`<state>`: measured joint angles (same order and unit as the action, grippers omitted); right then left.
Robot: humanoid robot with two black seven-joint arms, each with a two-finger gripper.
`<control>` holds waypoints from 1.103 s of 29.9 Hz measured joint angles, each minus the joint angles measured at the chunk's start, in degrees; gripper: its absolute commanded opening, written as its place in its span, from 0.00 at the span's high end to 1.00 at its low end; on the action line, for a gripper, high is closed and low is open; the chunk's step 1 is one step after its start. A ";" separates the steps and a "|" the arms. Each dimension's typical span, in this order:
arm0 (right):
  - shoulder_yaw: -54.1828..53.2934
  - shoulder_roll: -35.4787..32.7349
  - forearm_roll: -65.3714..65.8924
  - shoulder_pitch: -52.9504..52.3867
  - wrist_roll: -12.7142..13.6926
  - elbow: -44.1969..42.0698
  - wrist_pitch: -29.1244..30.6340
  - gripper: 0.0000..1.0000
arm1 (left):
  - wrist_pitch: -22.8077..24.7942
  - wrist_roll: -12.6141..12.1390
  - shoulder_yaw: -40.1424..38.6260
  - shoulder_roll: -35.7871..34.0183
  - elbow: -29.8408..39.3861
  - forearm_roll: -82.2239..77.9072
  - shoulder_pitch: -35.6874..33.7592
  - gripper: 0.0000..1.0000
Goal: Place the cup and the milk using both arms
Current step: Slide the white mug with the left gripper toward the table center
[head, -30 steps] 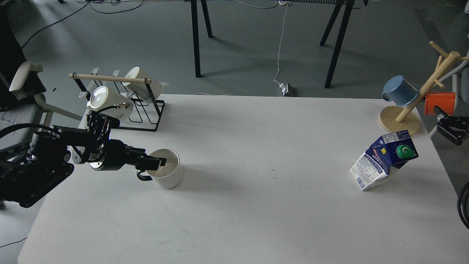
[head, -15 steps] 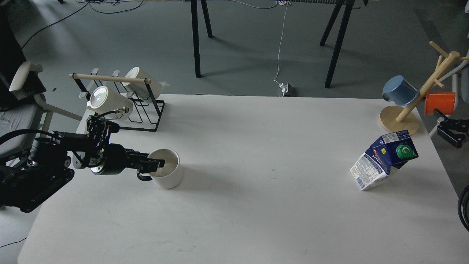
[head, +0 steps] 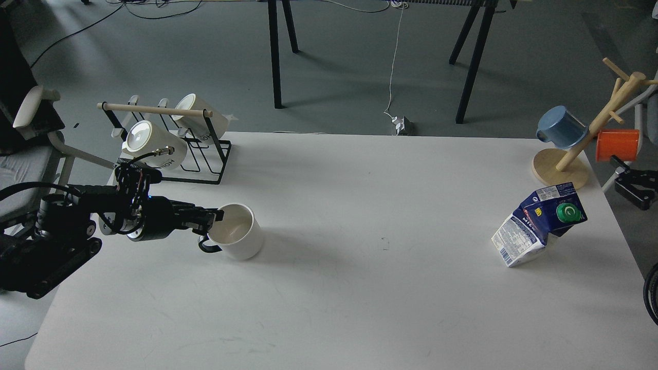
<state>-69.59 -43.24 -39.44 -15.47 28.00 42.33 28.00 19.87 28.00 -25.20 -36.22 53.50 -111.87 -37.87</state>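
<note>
The cup point(head: 237, 232), a white mug with a thin black loop handle, is on the left part of the white table point(head: 360, 288). It is upright with its mouth facing up. The gripper's fingertips are at the cup's left rim and appear closed on it. The milk point(head: 538, 224), a blue and white carton with a green cap, stands upright near the table's right edge, with nothing holding it. My right gripper point(head: 628, 179) shows as a dark part at the right edge, behind and to the right of the milk; its fingers cannot be told apart.
A black wire rack point(head: 169, 149) with two larger white lettered mugs stands at the back left, just behind my left arm. A wooden mug tree point(head: 581, 144) with a blue cup point(head: 560, 127) and an orange cup point(head: 617, 145) stands at the back right.
My left gripper has closed on the cup's rim. The cup has shifted slightly right. The right gripper has barely moved.
</note>
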 measured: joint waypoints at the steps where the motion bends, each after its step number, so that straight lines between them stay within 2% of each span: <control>1: -0.05 -0.01 0.00 0.00 0.00 -0.10 0.00 0.01 | 0.09 0.00 -0.32 -0.17 0.34 0.13 -0.31 1.00; 8: -0.20 -0.51 -0.07 -0.22 0.00 -3.36 0.00 0.01 | 3.05 0.00 -0.90 1.38 3.74 3.55 -6.50 1.00; 13: -0.20 -0.65 -0.08 -0.58 0.00 -6.35 0.00 0.01 | 5.37 0.00 0.22 10.00 0.50 4.18 -9.49 1.00; 17: -0.20 -1.31 -0.07 -0.62 0.00 -7.00 0.00 0.01 | 5.31 0.00 3.51 17.52 -3.56 3.25 -10.96 1.00; 22: -0.09 -1.64 -0.02 -0.54 0.00 -7.09 0.00 0.01 | 5.05 0.00 7.66 23.34 -5.86 2.81 -11.38 1.00; 33: 0.24 -1.44 -0.02 -0.37 0.00 -7.09 0.00 0.01 | 4.49 0.00 10.07 24.21 -6.05 2.50 -10.52 0.95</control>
<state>-69.36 -44.68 -39.46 -15.84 28.00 35.24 28.00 24.37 28.00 -15.14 -12.01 47.44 -109.37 -48.39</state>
